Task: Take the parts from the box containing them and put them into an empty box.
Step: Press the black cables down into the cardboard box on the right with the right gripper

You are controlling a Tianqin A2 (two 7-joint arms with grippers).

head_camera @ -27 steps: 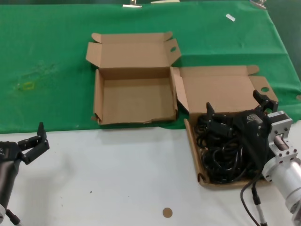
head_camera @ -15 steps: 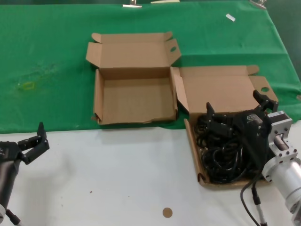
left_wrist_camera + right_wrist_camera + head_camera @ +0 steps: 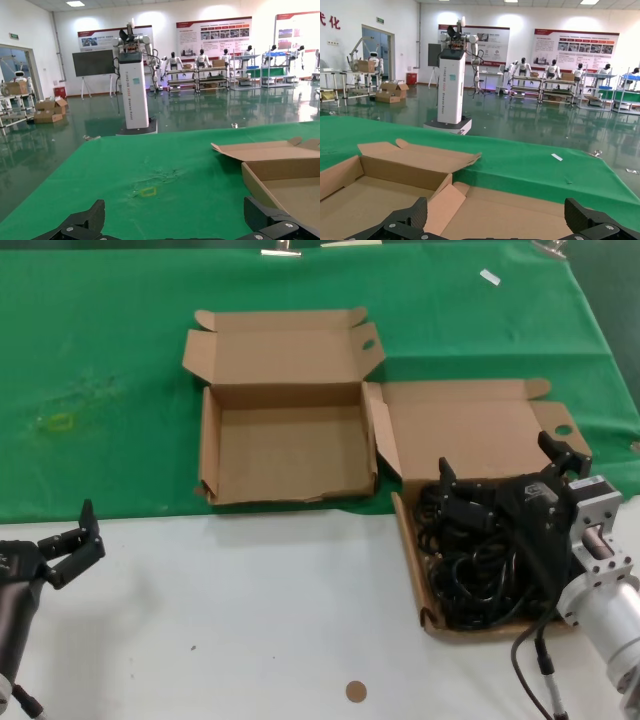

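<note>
The right gripper [image 3: 500, 475], jaws spread wide, hangs over the cables [image 3: 470, 560] in the near-right box [image 3: 412, 570]. The left gripper [image 3: 75, 540], jaws open, waits near left on the table [image 3: 250, 610].

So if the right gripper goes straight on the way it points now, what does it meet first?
Probably the raised lid of the cable box. The right gripper, fingers open, sits over the cables and points toward the lid; its wrist view shows cardboard just ahead. Depth is unclear.
</note>
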